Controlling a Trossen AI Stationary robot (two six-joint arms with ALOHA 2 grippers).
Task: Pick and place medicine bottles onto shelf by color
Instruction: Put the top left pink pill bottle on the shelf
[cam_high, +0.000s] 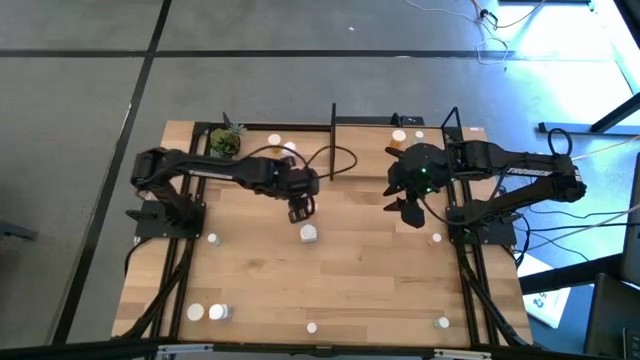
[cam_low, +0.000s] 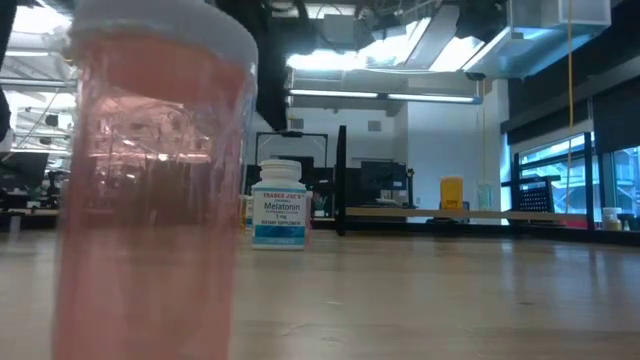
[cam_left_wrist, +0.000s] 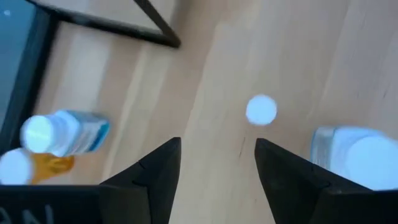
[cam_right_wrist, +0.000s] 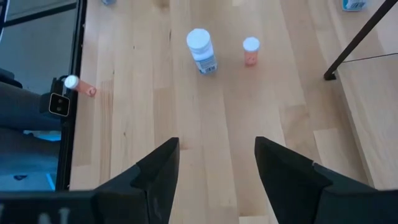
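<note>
A white medicine bottle (cam_high: 308, 234) stands upright on the table's middle. My left gripper (cam_high: 300, 210) hangs just above and beyond it, open, with nothing between its fingers (cam_left_wrist: 217, 168). The left wrist view shows a white-capped bottle (cam_left_wrist: 360, 155) beside one finger, a small white cap (cam_left_wrist: 261, 110) farther off, and a standing white bottle (cam_left_wrist: 62, 132) with an orange one (cam_left_wrist: 37, 167). My right gripper (cam_high: 405, 205) waits open above the table's right half. The shelf (cam_high: 350, 140) runs along the far edge and bears a few bottles (cam_high: 275, 140).
More bottles stand about: two at the near left (cam_high: 207, 312), one at the near middle (cam_high: 312, 327), two at the right (cam_high: 435, 238). A potted plant (cam_high: 227, 142) sits far left. Black posts (cam_high: 333, 120) rise from the shelf. A pink bottle (cam_low: 150, 200) fills the low view's left.
</note>
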